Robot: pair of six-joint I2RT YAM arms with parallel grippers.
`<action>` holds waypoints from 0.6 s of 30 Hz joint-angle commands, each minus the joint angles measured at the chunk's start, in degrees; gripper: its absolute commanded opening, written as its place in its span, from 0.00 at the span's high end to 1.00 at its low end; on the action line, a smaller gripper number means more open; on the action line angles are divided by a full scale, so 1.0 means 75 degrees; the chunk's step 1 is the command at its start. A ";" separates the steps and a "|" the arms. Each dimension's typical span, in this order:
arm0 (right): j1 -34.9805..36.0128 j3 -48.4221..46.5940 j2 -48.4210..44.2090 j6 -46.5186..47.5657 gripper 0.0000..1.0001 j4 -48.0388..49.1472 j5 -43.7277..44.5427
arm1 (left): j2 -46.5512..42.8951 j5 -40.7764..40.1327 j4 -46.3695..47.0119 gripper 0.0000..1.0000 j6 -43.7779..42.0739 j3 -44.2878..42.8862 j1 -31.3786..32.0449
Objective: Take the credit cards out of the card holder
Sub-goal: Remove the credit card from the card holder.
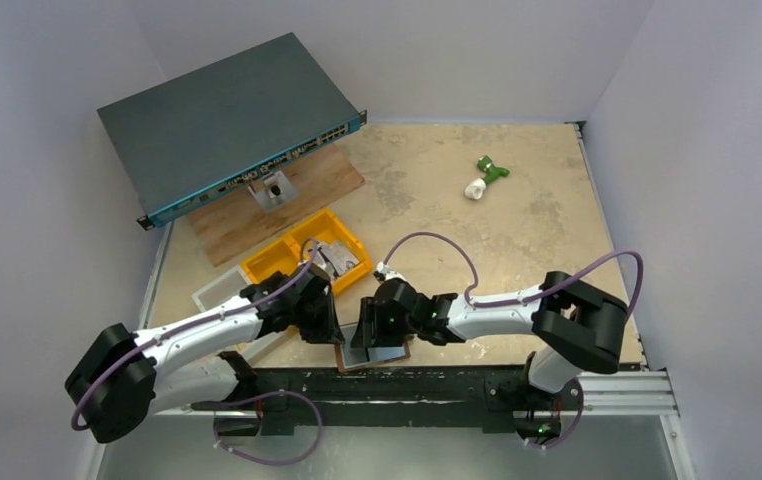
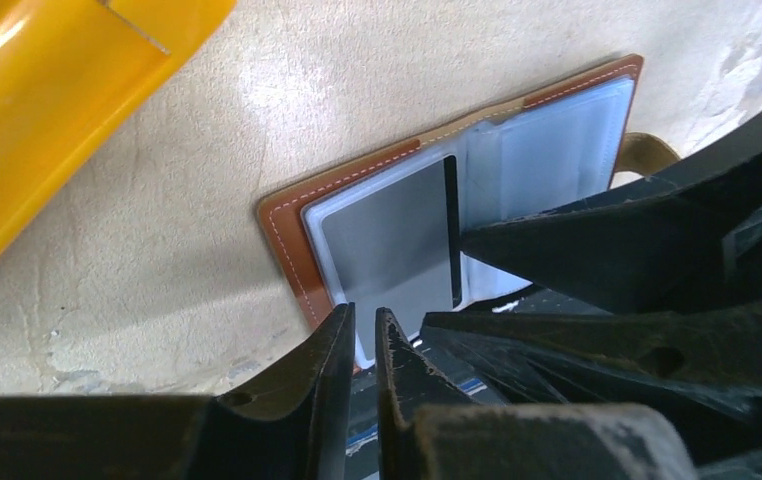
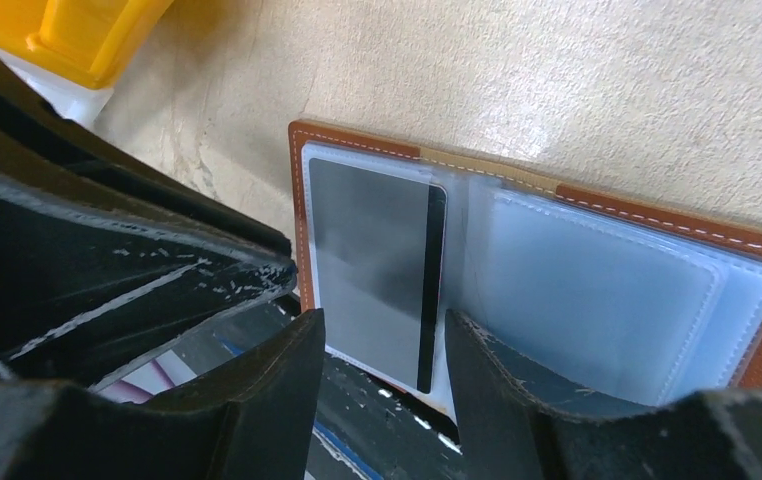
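Observation:
The brown card holder (image 1: 382, 354) lies open at the table's near edge, its clear sleeves facing up, and shows in the left wrist view (image 2: 282, 215) and the right wrist view (image 3: 357, 140). One grey credit card (image 3: 372, 250) with a black stripe sits in the left sleeve, also seen in the left wrist view (image 2: 387, 240). My right gripper (image 3: 382, 320) is open, and its fingers straddle the card's near end. My left gripper (image 2: 365, 312) is closed to a sliver at the holder's near left corner, with nothing seen between its jaws. Both grippers meet over the holder in the top view, left gripper (image 1: 325, 325), right gripper (image 1: 365, 325).
A yellow bin (image 1: 307, 250) with parts stands just behind the left gripper. A clear lid (image 1: 219, 288) lies to its left. A network switch (image 1: 227, 120) rests on a wooden board (image 1: 257, 210) at the back left. A green and white object (image 1: 485, 178) lies far right.

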State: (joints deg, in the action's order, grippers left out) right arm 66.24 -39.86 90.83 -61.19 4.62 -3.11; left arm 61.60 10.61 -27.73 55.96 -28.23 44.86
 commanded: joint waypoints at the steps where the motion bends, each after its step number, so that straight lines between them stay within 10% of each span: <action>1: -0.0160 0.0399 -0.0178 -0.0139 0.52 0.0303 -0.0208 | 0.0313 -0.0122 0.0565 0.89 0.0130 0.0041 0.0132; 18: -0.0738 0.1444 0.0179 -0.0539 0.57 0.2217 -0.1369 | 0.1240 -0.0175 0.1271 1.00 0.0422 0.0281 0.0369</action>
State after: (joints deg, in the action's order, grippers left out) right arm 61.45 -30.87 90.17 -64.90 19.84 -11.60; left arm 69.10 10.37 -19.86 58.15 -27.59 46.94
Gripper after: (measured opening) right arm 0.443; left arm 0.003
